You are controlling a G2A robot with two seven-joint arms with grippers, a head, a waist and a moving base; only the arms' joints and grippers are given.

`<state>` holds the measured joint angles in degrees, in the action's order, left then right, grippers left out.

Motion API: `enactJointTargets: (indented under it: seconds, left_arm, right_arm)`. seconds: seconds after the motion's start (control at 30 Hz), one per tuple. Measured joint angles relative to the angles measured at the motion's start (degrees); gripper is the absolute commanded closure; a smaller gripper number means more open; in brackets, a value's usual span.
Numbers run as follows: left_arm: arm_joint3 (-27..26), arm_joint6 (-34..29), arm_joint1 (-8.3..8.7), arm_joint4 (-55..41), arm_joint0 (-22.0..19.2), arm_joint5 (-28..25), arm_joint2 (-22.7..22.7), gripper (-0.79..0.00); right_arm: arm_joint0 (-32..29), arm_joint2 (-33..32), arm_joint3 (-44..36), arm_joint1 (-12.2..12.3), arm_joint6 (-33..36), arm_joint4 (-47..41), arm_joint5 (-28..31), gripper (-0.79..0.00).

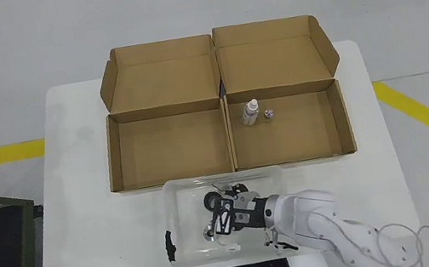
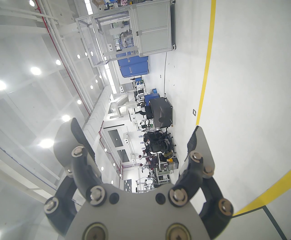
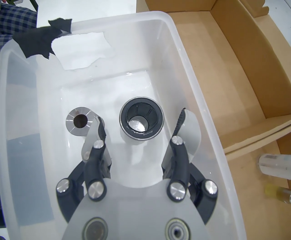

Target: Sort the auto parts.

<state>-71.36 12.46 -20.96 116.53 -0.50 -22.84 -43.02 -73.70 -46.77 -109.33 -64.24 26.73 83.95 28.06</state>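
One bearing (image 3: 142, 135) directly under right end effector (image 3: 141, 120)

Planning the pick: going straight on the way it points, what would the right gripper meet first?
Likely the black-rimmed sleeve, upright in the clear bin, ahead of the open right gripper; depth is unclear.

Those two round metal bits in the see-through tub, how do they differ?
The silver part has a bare metal face cut by thin radial slits; the sleeve has a black rim. The silver part's hole is narrow and dark; the sleeve's bore is wide, with something shiny at the bottom. The sleeve looks wider overall. Both are round and stand on end in the clear tub.
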Motion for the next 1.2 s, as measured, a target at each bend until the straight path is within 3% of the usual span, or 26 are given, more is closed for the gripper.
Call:
enactJointTargets:
  seconds: [0.63,0.9,1.0,1.03,1.2]
  left_arm:
    - [0.00,0.00,0.00,0.00,0.00,0.00,0.00,-0.785]
    - [0.00,0.00,0.00,0.00,0.00,0.00,0.00,-0.785]
    - [0.00,0.00,0.00,0.00,0.00,0.00,0.00,-0.785]
    - [0.00,0.00,0.00,0.00,0.00,0.00,0.00,-0.785]
    - [0.00,0.00,0.00,0.00,0.00,0.00,0.00,-0.785]
  right_arm:
    - [4.11,2.75,5.60,-1.92,-0.32,-1.98,-0.11,-0.496]
    - [5.26,3.11,7.13,-2.50,-0.30,-3.65,0.63,-0.292]
    - [5.35,2.59,7.51,-2.53,-0.59,-4.87,1.31,-0.117]
    - [5.33,2.32,7.52,-2.51,-0.66,-5.38,1.72,0.000]
    - [4.57,0.84,6.51,-2.19,-0.93,-7.72,3.87,0.000]
